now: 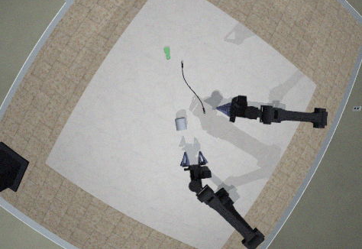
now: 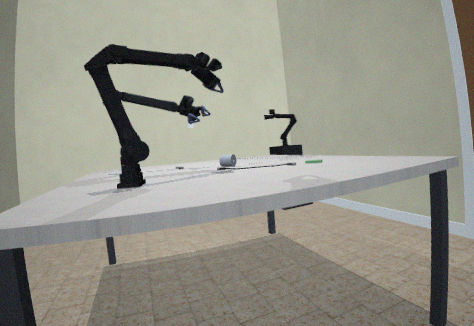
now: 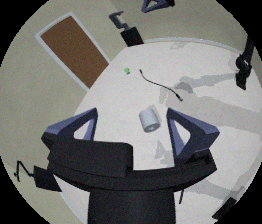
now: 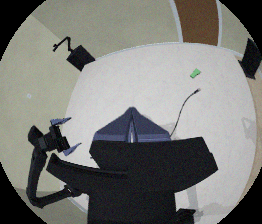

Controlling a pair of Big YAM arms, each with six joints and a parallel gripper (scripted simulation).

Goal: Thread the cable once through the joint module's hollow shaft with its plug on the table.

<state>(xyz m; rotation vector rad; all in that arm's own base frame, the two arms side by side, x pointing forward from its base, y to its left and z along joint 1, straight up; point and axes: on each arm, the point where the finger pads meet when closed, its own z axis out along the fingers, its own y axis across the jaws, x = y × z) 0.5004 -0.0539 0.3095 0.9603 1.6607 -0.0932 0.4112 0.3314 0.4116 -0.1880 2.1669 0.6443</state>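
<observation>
The joint module (image 1: 180, 124) is a short pale grey cylinder lying on its side on the white table; it also shows in the side view (image 2: 227, 160) and in the left wrist view (image 3: 149, 120). The thin black cable (image 1: 189, 86) lies loose in a curve on the table beyond it, outside the shaft, and shows in the right wrist view (image 4: 184, 111). I cannot tell which end is the plug. My left gripper (image 1: 193, 159) is open and empty, in the air short of the module. My right gripper (image 1: 221, 108) is shut on nothing, high above the table near the cable's closer end.
A small green block (image 1: 167, 53) lies on the table past the cable's far end. A black stand with a small arm (image 2: 285, 133) is beyond the table's far edge. Both arm bases stand along one table side.
</observation>
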